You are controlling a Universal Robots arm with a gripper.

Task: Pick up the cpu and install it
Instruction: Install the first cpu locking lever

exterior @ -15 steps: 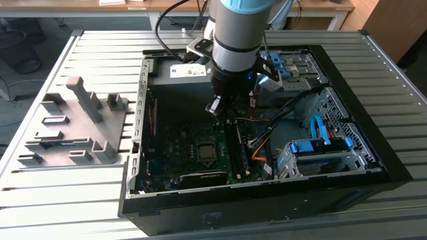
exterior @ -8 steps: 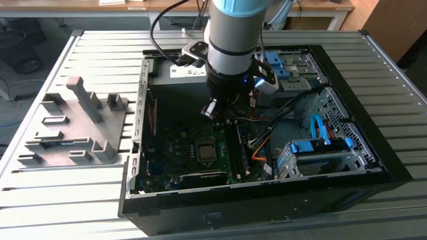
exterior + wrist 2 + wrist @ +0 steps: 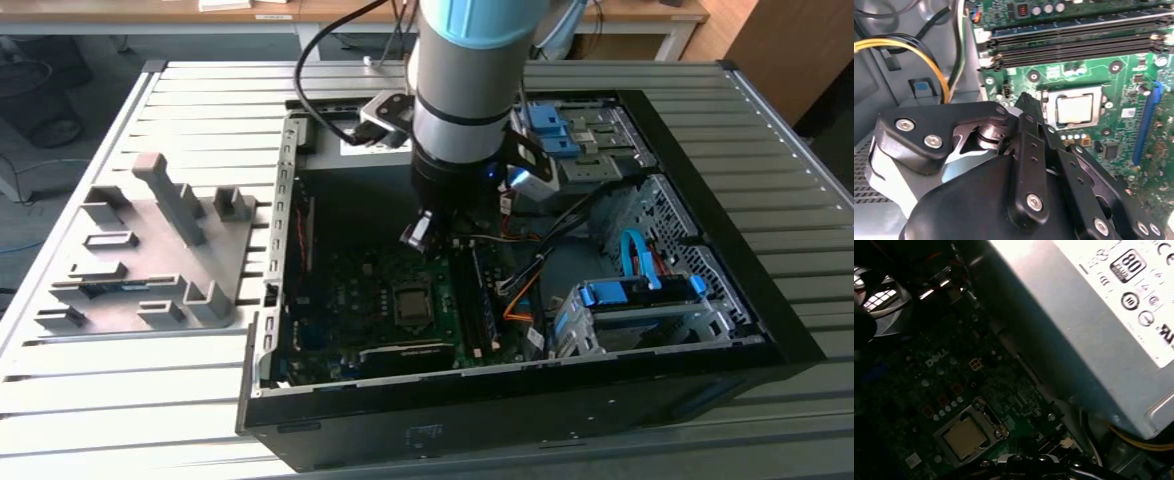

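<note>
The gripper (image 3: 1026,102) hangs inside the open computer case (image 3: 747,330), above the green board (image 3: 360,300) and a little to one side of the chip's seat. In the second wrist view its black linkage bars run together to a narrow tip with no gap visible there and nothing between them, so it reads as closed and empty; this is a judgement, since the very tip is partly hidden.

The cpu (image 3: 1077,109) lies flat in its square socket (image 3: 1045,107) on the board, tan-silver face up, framed by the metal bracket. The first wrist view shows the same chip (image 3: 964,437) level within that frame. It appears seated, which would account for the gripper standing clear of it with nothing in hand.

Around the socket: long black memory slots (image 3: 1074,42) run close beside it, and a blue slot (image 3: 1146,125) stands on its far side. The large grey power box (image 3: 1094,335) with a white label sits close to the gripper. Yellow and black cables (image 3: 914,47) loop near the case wall. Blue drive brackets (image 3: 641,290) fill the case on the exterior view's right. A grey parts tray (image 3: 147,250) rests on the slatted table (image 3: 107,400), outside the case on the exterior view's left.
</note>
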